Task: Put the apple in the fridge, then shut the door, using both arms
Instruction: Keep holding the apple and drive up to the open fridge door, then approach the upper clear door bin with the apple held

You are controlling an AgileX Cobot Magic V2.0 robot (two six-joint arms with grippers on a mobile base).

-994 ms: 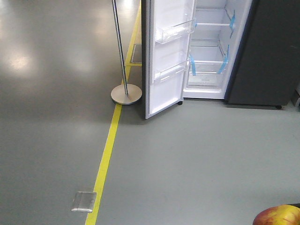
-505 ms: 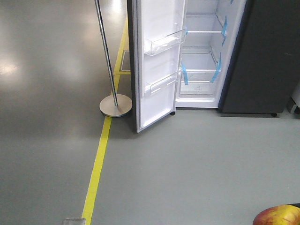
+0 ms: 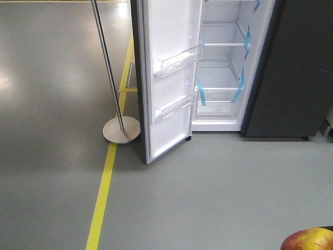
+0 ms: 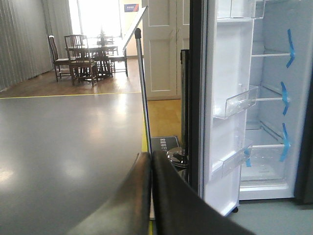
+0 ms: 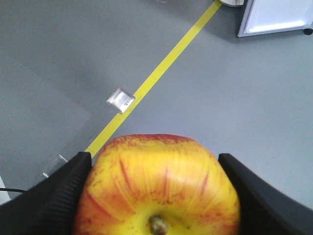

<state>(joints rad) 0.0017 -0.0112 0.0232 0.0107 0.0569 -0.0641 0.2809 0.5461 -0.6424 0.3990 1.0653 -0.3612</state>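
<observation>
- Red-streaked yellow apple (image 5: pixel 159 186) is pinched in the right end effector (image 5: pixel 159 200). Black fingers (image 5: pixel 54 196) press both flanks, and the stem end faces the wrist camera. In the front view it keeps the same bottom-right corner as a second ago.
- Left end effector (image 4: pixel 150 157) has its two fingers pressed together with nothing between them.
- Small metal floor plate (image 5: pixel 120 100), beside the yellow line (image 3: pixel 101 192), has dropped out of the front view since a second ago.
- Silver pole (image 3: pixel 106 62) and the door (image 3: pixel 169 78) have slid left and sit larger in the frame.
- That door stands open with its long axis upright, its white inner face and clear bins (image 3: pixel 177 60) turned rightward.
- Behind it is the fridge (image 3: pixel 221 99), white inside with blue tape (image 3: pixel 238 91) on its shelves, just beside a dark cabinet (image 3: pixel 296 67).
</observation>
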